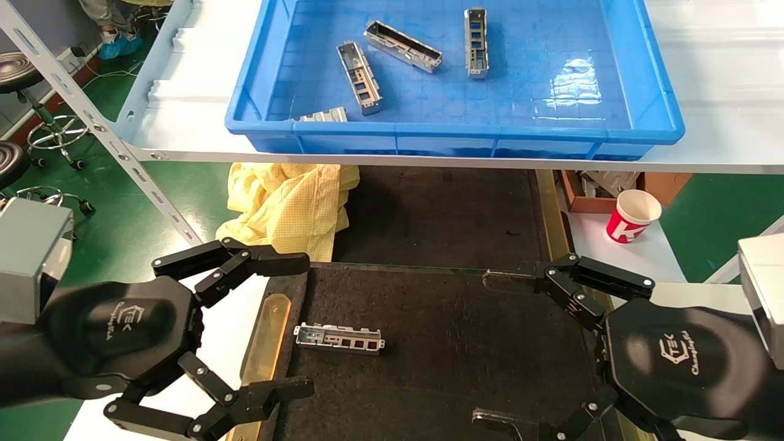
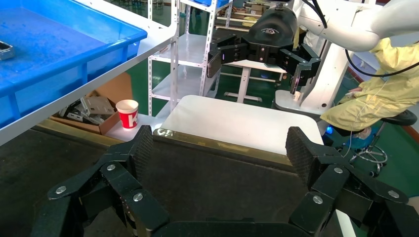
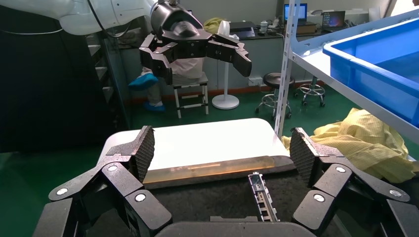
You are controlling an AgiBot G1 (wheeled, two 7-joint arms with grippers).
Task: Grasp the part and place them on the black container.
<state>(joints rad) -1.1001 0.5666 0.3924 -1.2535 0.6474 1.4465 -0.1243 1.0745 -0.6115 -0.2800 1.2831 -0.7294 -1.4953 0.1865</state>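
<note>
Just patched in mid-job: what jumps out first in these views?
The big blue bin on the white shelf up top, with four metal parts inside, one against its near wall. Below it, a single part lies flat on the black container, near its left brass strip. The left pincer and right pincer hang open at either side of the container, both empty.

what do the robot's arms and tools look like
Both tools, left and right, are matte black, with rounded bodies bearing white logo lettering, linkage fingers studded with silver rivets, and cross-hatched textured pads. Grey box housings sit at the wrists. The arms behind are glossy white with black cables.
</note>
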